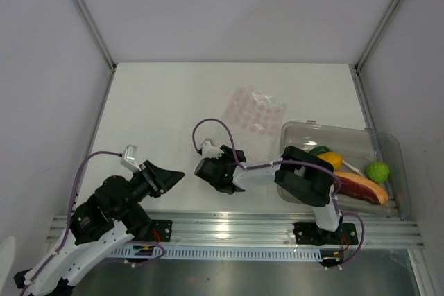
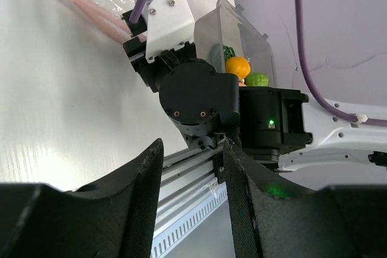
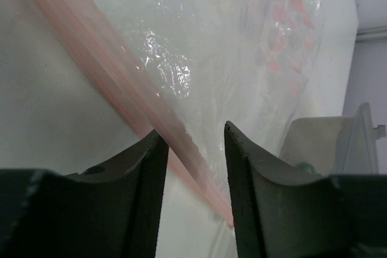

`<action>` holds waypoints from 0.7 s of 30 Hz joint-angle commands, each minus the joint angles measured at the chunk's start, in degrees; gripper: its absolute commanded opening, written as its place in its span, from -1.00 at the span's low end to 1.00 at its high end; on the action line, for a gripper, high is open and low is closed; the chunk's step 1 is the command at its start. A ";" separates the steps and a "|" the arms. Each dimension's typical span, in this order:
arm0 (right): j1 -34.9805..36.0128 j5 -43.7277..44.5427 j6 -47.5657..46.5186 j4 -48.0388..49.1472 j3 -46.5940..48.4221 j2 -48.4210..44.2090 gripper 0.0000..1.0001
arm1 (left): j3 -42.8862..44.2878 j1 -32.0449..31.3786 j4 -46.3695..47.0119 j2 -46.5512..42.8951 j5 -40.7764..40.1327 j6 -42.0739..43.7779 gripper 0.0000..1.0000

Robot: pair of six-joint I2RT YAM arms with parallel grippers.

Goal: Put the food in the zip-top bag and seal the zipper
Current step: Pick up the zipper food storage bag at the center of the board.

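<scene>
The zip-top bag (image 1: 253, 109) lies flat on the white table, clear with pink dots. In the right wrist view the bag (image 3: 230, 40) fills the frame and its pink zipper (image 3: 121, 83) runs diagonally. My right gripper (image 3: 193, 130) is open, and the zipper strip passes between its fingers. In the top view it (image 1: 229, 149) is at the bag's near-left edge. The food lies in a clear tray (image 1: 385, 145): the reddish-brown slice (image 1: 361, 186), yellow-orange fruit (image 1: 331, 159), green fruit (image 1: 377, 170) and dark-green bit (image 1: 319, 150). My left gripper (image 1: 177, 177) is open and empty, left of the right wrist.
The left wrist view shows my left gripper (image 2: 192, 146) open above the metal rail (image 2: 181, 167) at the near table edge, with the right arm's black wrist (image 2: 196, 98) close ahead. White walls enclose the table on the left, the back and the right.
</scene>
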 commanded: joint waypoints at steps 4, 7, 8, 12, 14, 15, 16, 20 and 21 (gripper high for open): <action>-0.70 3.42 -7.58 12.94 -2.46 1.03 -0.29 | 0.60 -0.32 -0.86 -0.45 -0.38 0.83 -0.05; -2.10 2.64 -9.08 14.54 -2.73 1.29 -0.48 | 0.52 -0.32 -1.21 -0.54 -0.47 0.83 -0.04; -2.45 2.55 -9.34 14.45 -2.55 1.38 -0.56 | 0.52 -0.32 -1.39 -0.63 -0.55 0.74 -0.04; -2.72 2.28 -9.17 13.40 -1.76 0.77 -1.00 | 0.34 -0.32 -1.83 -0.63 -0.82 0.56 -0.03; -2.55 2.11 -8.12 11.56 -1.41 -0.63 -1.00 | 0.34 -0.32 -1.83 -0.37 -0.91 0.56 -0.02; -2.55 1.67 -5.85 9.90 -0.63 -1.34 -1.00 | 0.34 -0.32 -2.01 0.07 -1.25 0.48 -0.02; -2.55 1.32 -4.44 6.58 -0.18 -2.21 -1.00 | 0.17 -0.32 -2.01 0.16 -1.35 0.30 0.00; -2.81 -5.33 4.69 -4.33 3.42 -8.70 -1.00 | -0.53 -0.32 -1.57 0.95 -1.61 0.48 0.02; -2.90 -7.11 6.72 -6.62 4.30 -10.03 -1.00 | -0.71 -0.41 -1.31 0.95 -1.61 0.39 0.03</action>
